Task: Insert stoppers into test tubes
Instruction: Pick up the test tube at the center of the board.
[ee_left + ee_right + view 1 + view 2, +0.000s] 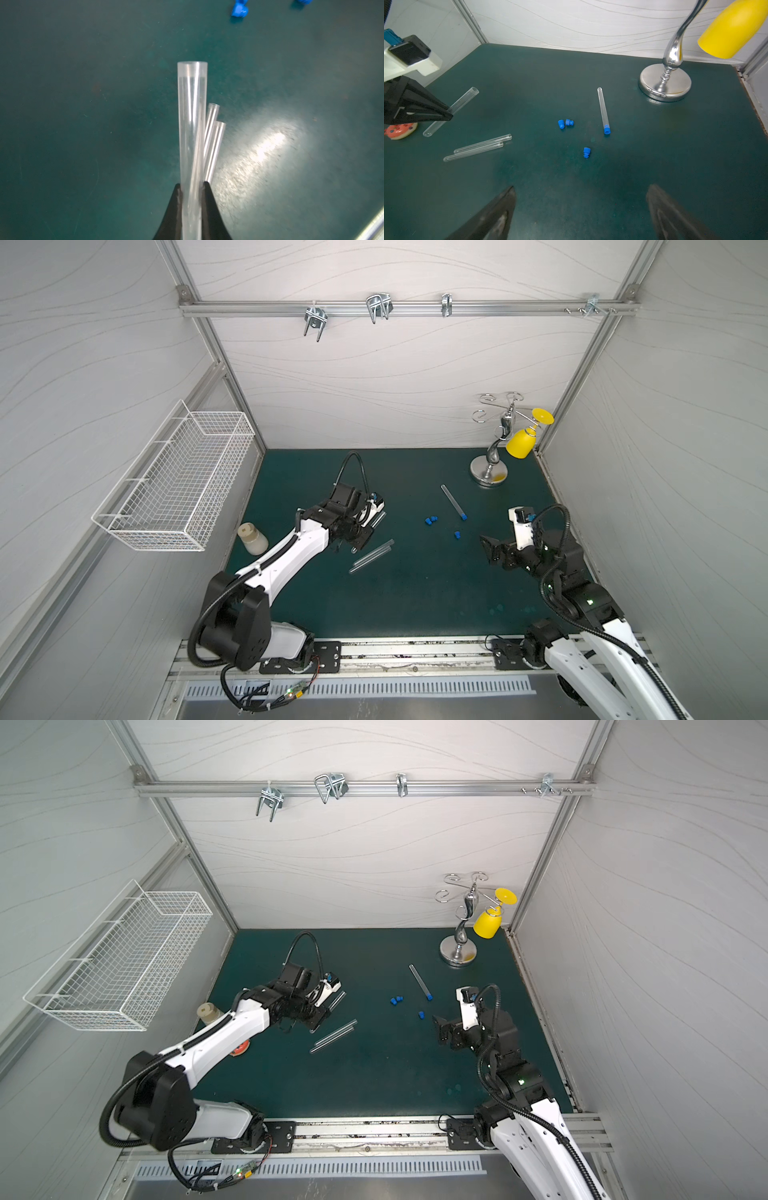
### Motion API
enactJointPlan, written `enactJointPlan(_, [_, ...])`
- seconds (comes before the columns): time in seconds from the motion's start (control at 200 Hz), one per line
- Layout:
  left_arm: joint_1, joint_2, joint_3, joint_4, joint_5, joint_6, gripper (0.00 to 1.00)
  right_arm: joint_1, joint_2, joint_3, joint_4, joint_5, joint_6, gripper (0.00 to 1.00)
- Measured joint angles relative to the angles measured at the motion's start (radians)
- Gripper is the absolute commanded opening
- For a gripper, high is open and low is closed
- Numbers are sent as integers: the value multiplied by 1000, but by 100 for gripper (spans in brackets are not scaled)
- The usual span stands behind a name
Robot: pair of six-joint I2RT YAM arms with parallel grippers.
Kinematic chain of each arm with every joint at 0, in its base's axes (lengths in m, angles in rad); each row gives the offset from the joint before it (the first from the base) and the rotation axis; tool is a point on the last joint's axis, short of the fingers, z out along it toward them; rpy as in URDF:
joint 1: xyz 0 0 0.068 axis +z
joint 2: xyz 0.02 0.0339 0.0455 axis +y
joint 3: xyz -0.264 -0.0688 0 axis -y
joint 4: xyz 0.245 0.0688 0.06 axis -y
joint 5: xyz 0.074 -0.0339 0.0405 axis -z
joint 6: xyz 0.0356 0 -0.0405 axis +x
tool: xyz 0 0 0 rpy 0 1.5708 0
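- Three ribbed blue stoppers (561,124) lie at table (654,145) centre.
- Left gripper (191,184) clamps a transparent tube (190,124); its rounded end shows in right wrist view, not left.
- Right gripper (581,187) jaws stand apart.

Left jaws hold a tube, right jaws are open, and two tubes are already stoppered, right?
No: only one tube is stoppered, by the right wrist view; three stoppers lie loose. The left jaws do hold a tube, and the right jaws are open.

Pale wavy-grained walls (374,377); aluminium rail (415,308); dark green mat (415,593); white wire basket (174,489) on wall.
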Motion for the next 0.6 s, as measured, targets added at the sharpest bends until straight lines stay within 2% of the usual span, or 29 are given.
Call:
enactJointPlan(0.225, [1,-156,-72,2,56,61,1,19,57,36,-12,-80,21,99])
enactJointPlan(0.455, [42,-228,-85,-1,113,102,0,26,253,189,-69,-187,115,99])
enactJointPlan(0.6, [66,-239,-85,-32,161,140,0,71,375,282,-99,-263,178,99])
